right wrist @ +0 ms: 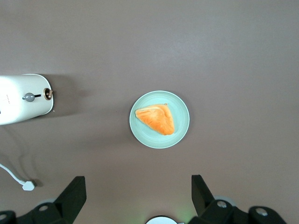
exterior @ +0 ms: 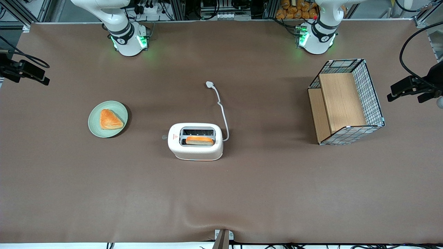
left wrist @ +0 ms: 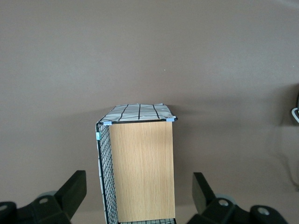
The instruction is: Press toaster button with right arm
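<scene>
The right arm (exterior: 121, 27) rises from its base at the upper edge of the front view and leaves the frame there. Its gripper (right wrist: 136, 183) shows at the left edge of the front view and in the right wrist view. It hangs high over the brown desk (exterior: 242, 190), and its two black fingers (right wrist: 74, 193) stand wide apart with nothing between them.

Directly below the gripper, toward the working arm's end of the desk, lies a pale green plate (exterior: 93, 125) with a triangular orange pastry (exterior: 110, 119) on it.

Next comes the toaster button (exterior: 164, 137), a small grey knob that sticks out of the toaster's narrow end and faces the plate. In the right wrist view the button (right wrist: 29, 97) is well apart from the fingers, off to the side of the plate (right wrist: 182, 133) and far below them.

The toaster (exterior: 195, 152) stands upright at the centre of the front view. A slice of toast (exterior: 199, 140) sits in the slot nearer the camera. Its white cord runs up the frame to a plug (exterior: 209, 84) lying loose on the desk.

Toward the parked arm's end stands a wire-mesh basket (exterior: 375, 100) with wooden boards inside.
</scene>
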{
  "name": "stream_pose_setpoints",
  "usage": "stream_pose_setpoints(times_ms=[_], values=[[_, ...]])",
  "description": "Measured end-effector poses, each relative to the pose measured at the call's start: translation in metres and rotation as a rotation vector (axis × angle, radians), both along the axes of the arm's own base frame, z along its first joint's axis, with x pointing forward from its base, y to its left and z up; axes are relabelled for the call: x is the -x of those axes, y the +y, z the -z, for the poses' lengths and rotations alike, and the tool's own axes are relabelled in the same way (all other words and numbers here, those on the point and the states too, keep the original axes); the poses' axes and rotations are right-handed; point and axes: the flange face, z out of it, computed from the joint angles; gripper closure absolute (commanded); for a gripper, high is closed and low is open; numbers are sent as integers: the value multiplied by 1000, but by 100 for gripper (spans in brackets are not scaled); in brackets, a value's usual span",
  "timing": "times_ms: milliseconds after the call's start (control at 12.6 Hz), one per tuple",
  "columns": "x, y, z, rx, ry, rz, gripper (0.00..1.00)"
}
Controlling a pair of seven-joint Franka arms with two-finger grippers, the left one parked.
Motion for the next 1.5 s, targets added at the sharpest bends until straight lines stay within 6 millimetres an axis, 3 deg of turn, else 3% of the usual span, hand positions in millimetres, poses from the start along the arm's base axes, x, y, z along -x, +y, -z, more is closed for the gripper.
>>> stream_pose_setpoints(times_ms=[395,1503], values=[[-9,1,-8,3,-25,-19,0],[-11,1,-6,-1,-22,-78,0]])
